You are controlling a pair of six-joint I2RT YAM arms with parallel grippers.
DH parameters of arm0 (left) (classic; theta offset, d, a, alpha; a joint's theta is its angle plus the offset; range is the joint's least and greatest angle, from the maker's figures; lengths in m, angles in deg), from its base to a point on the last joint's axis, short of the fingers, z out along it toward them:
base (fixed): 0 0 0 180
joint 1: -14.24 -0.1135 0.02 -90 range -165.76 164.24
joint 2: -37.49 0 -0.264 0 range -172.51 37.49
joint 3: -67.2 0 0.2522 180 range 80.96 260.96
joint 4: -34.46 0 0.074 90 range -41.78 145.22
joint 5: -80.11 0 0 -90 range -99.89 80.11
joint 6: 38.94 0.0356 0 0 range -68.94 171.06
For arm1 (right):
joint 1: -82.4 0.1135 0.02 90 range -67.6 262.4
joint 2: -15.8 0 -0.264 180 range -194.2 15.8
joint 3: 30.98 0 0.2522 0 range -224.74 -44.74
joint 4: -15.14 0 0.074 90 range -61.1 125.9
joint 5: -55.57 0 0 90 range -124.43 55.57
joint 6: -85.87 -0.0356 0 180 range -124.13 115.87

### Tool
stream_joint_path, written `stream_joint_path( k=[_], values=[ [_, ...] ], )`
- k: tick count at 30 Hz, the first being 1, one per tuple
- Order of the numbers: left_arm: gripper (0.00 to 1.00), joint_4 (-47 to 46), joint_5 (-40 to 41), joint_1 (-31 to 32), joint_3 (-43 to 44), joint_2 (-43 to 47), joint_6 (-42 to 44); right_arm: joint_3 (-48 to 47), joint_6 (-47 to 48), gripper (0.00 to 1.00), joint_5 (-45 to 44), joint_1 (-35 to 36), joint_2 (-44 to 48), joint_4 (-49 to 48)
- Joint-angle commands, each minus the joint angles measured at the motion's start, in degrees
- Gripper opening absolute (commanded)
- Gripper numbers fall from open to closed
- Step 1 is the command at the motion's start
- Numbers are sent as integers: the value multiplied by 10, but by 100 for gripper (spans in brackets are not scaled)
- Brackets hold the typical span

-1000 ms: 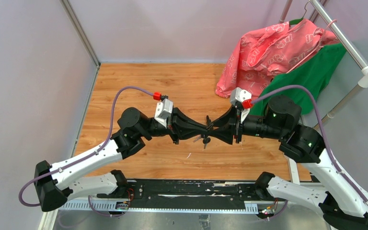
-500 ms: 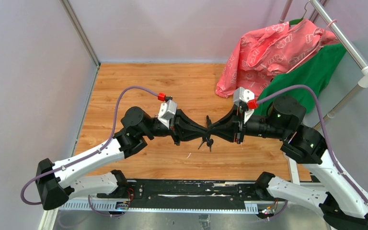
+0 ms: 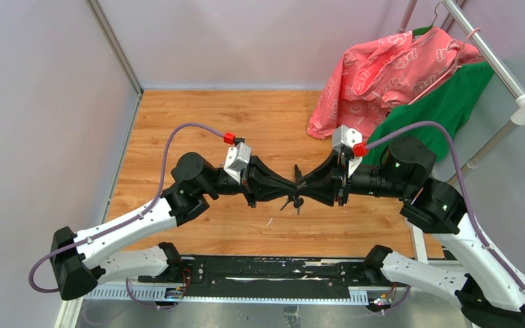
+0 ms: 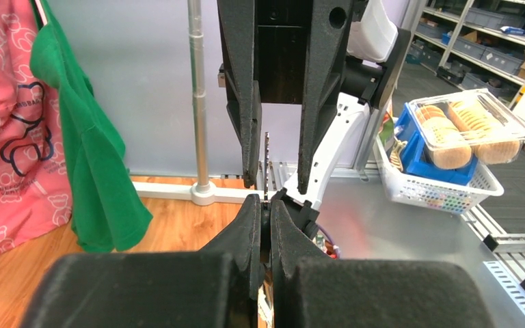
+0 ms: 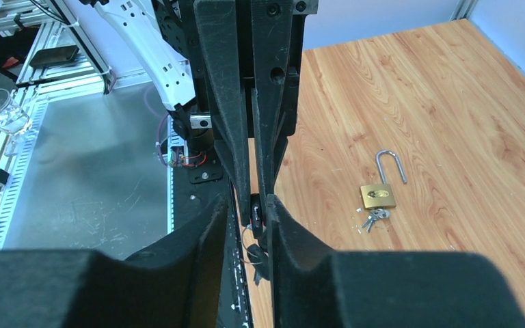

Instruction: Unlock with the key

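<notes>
The unlocking looks done: the left pincer [image 4: 264,205] is clamped on the key [image 4: 266,160] in mid-air, the right pincer [image 5: 246,205] stands apart around its blade, and the padlock [image 5: 378,196] lies open on the bench [image 5: 451,102] away from both, so no inserting or turning seems left.

COLOUR LOG | brass-yellow square padlock [image 5: 377,196], silver shackle, right of centre | black-headed metal key [image 5: 255,208], lower centre | orange-brown grained wooden tabletop [image 3: 178,123] | pink cloth garment [image 3: 389,68], white outline print, upper right | plain green cloth garment [image 3: 451,102], upper right | white plastic arm links [image 3: 119,232], black joints, lower left
</notes>
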Motion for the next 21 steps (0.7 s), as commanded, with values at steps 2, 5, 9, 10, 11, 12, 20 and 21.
stream_joint_path(
  k=[2,5,9,10,11,12,20,21],
  values=[
    [0,-23,-9,-2,7,12,-12,3,8,24,12,-7,4,8],
    [0,-24,-10,-3,7,10,-13,3,6,13,17,-7,3,7],
    [0,-29,-9,-2,6,5,-16,5,4,0,25,-7,3,3],
    [0,-30,-7,-2,7,3,-16,6,3,0,25,-7,3,1],
    [0,-30,-4,-2,7,2,-17,6,2,0,23,-7,3,0],
    [0,-30,1,-2,7,1,-19,6,0,0,16,-7,3,-1],
    [88,28,82,-9,10,11,-1,-8,-31,0,-93,-7,-17,14],
    [93,40,96,-9,10,13,5,-11,-35,0,-101,-7,-24,16]
  ],
)
